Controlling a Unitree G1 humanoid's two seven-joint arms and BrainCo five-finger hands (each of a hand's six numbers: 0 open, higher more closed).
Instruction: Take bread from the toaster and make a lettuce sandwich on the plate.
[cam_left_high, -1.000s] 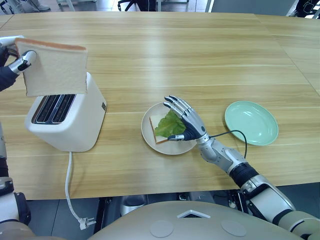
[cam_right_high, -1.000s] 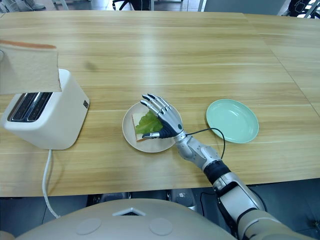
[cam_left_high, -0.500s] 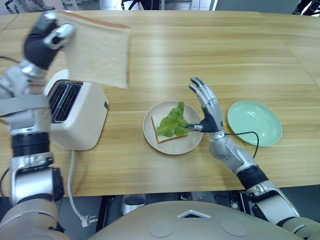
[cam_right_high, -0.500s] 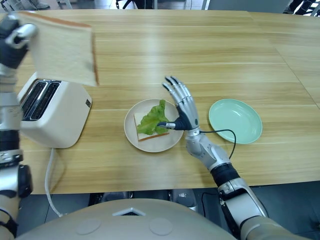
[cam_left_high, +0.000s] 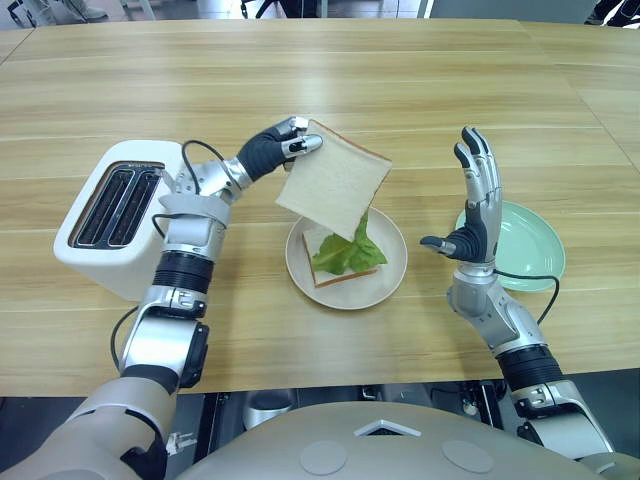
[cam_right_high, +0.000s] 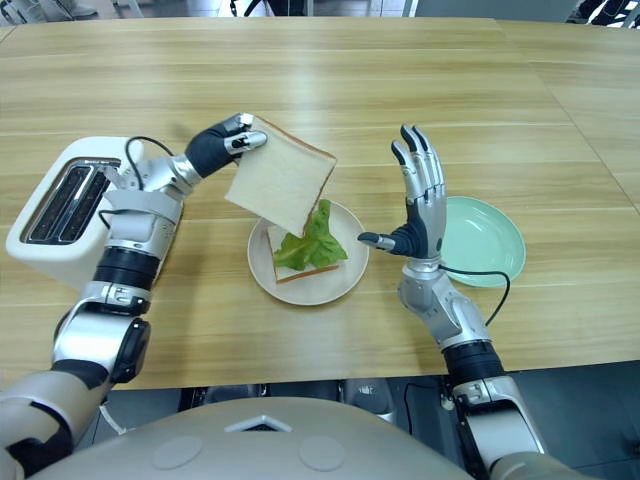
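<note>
Left eye view: bread slice (cam_left_high: 335, 185) pinched by left hand (cam_left_high: 265, 151) fingers above lettuce (cam_left_high: 345, 253) on plate (cam_left_high: 386, 290); right hand (cam_left_high: 478, 207) fingers spread.

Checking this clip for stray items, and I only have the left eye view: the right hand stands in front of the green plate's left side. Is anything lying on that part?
Observer: No. From the right eye view, the right hand covers just the left rim of the green plate; its inside is bare.
Operator: And the lettuce tip behind the held slice?
Observer: The tip of the lettuce stands clear, just right of the bread slice in the left hand.
</note>
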